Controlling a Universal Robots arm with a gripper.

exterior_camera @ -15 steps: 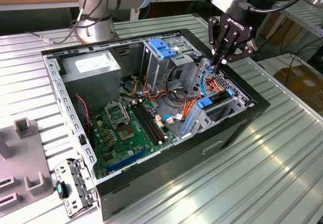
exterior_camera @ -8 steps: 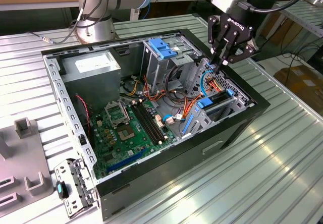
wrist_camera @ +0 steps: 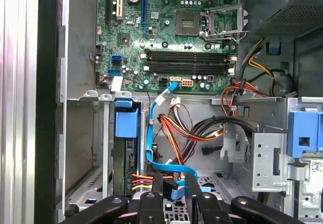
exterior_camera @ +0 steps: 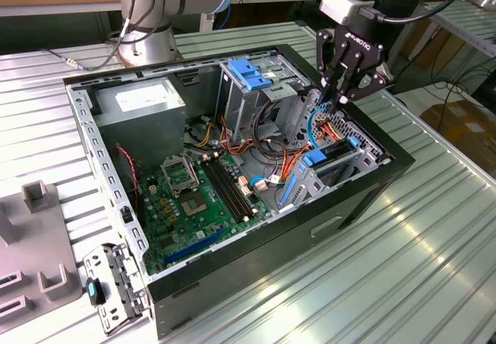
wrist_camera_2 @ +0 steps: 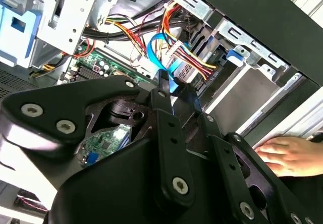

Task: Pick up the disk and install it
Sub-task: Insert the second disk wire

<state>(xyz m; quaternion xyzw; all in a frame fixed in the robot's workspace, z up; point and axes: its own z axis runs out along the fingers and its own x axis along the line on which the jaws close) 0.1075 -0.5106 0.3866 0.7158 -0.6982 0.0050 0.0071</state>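
An open black computer case [exterior_camera: 364, 197] is laid on a slatted metal table [exterior_camera: 434, 266]. Inside are seen a green motherboard [exterior_camera: 194, 197], a grey power-supply box [exterior_camera: 143, 104], a blue latch [exterior_camera: 249, 73] and bundled cables [wrist_camera: 176, 133]. What appear to be grey fixtures [exterior_camera: 35, 243] are set nearby.

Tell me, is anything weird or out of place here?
Yes. In the second wrist view a person's hand rests right beside the open computer case. That looks odd, because hands don't usually belong so close to a robot's work.

cables [wrist_camera: 174, 143] crowd bay beside drive cage [exterior_camera: 256, 88] | open above motherboard [exterior_camera: 194, 197]
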